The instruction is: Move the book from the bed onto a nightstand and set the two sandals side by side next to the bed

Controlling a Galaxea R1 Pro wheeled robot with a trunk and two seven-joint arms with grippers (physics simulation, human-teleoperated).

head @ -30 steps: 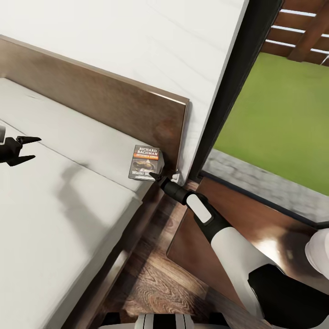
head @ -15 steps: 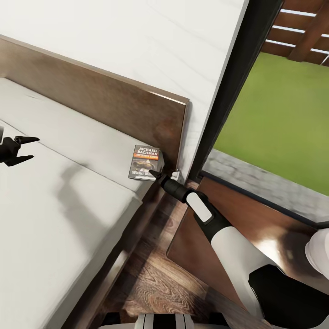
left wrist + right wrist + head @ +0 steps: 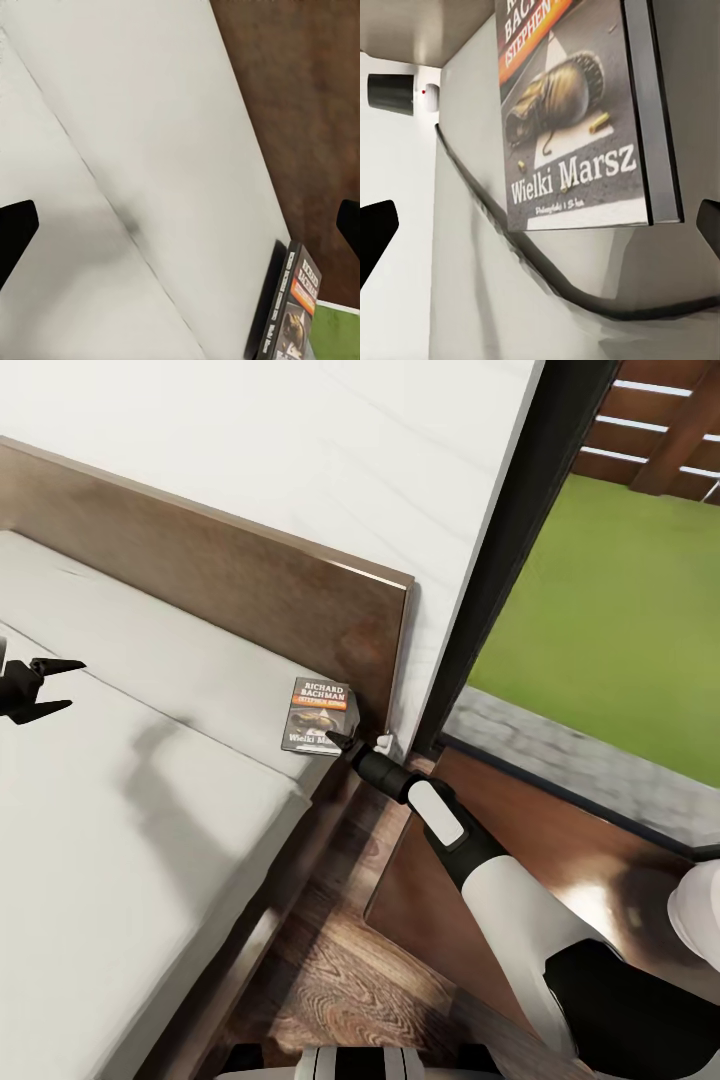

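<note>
The book lies flat on the bed's grey mattress, in the corner by the dark wood headboard. Its cover reads "Wielki Marsz" in the right wrist view. My right gripper is at the book's near right corner, open, fingers wide apart, with nothing between them. My left gripper hovers open over the mattress far to the left; from its wrist camera the book is seen edge-on, far off. The nightstand is below my right arm. The sandals are out of view.
A tall black-framed window stands right of the headboard, with grass outside. A narrow strip of wood-plank floor runs between the bed frame and the nightstand. A white wall rises behind the bed.
My right gripper has barely moved at the book's corner. The left gripper has drifted a little to the left. The book has not moved.
</note>
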